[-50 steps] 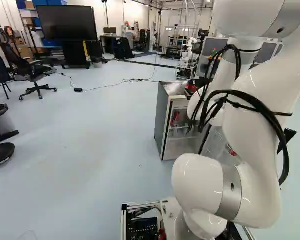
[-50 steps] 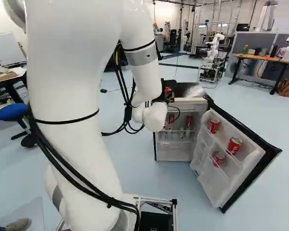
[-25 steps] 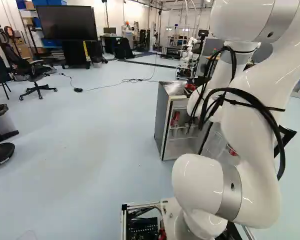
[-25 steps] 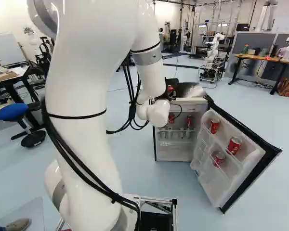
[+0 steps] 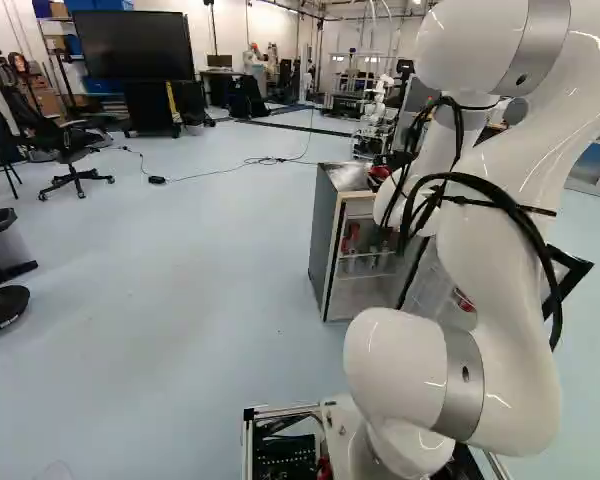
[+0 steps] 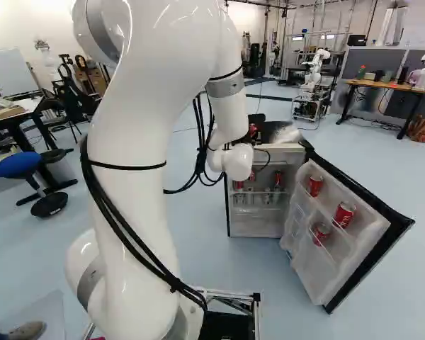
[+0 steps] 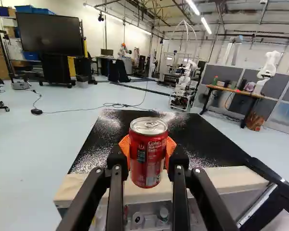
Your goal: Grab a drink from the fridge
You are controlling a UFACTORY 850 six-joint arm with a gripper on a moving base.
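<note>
Can [image 7: 148,159] of shiny red metal, round and upright, is pinched by the orange pads [image 7: 124,145] of the end effector [image 6: 252,133]. It is held near the glossy, speckled black top [image 7: 202,139] of the fridge [image 6: 258,225], whose white door [image 6: 310,258] is opened.

The arm [image 6: 150,209] is glossy white and thickly rounded, with metallic grey collars [image 5: 463,390] at its joints, one bearing a small dark recess. Black cables [image 6: 173,285] run along it under thin black straps [image 6: 127,168], looping loose near the wrist. The black tool [image 6: 246,139] has orange pads [image 7: 171,146]; at six o'clock in the left base view, a silver frame [image 5: 285,411] surrounds black electronics [image 5: 283,458].
</note>
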